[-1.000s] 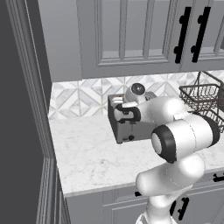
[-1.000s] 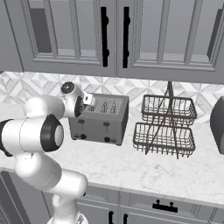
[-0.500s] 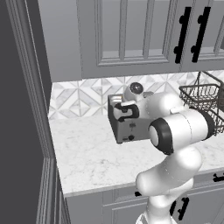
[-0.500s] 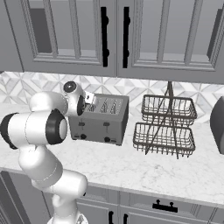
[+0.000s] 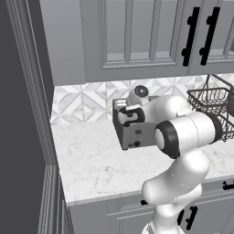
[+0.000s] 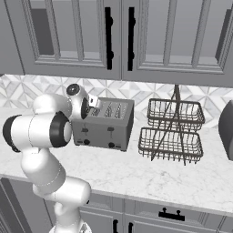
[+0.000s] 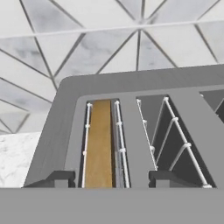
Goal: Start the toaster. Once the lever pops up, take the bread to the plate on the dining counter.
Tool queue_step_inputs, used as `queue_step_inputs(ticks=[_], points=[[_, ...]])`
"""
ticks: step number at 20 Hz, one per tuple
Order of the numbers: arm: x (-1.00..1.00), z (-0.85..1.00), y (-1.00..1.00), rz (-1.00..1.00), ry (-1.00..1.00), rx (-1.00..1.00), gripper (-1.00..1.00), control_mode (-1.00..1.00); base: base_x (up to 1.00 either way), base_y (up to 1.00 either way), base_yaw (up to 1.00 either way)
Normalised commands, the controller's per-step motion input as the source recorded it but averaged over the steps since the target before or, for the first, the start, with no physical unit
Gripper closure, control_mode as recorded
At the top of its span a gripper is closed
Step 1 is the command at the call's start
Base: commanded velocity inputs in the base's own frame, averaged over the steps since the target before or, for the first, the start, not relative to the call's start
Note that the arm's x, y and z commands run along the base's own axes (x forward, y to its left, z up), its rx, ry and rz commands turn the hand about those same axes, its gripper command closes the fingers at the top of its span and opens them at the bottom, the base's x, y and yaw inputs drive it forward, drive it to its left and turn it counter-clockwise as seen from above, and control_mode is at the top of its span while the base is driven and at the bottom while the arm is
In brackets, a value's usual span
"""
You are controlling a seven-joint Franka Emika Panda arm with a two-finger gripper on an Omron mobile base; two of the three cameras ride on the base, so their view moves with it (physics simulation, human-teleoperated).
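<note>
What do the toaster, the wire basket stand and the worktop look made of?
Toaster: likely brushed grey metal, going by its flat matte panels and thin wire guides in the slots. Basket stand: dark thin metal wire, an open see-through mesh. Worktop: white marble-look stone with faint grey veins, possibly laminate.

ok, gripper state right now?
Gripper: open, fingertips either side of the bread in the toaster slot, not gripping it.
</note>
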Motion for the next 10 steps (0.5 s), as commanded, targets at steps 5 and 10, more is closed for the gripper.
queue_step_inputs(ticks=[5, 10], points=[[0.00, 0.00, 0.00, 0.00, 0.00, 0.00, 1.00, -1.00, 0.00, 0.00, 0.00], [-0.01, 0.00, 0.00, 0.00, -0.02, 0.00, 1.00, -1.00, 0.00, 0.00, 0.00]])
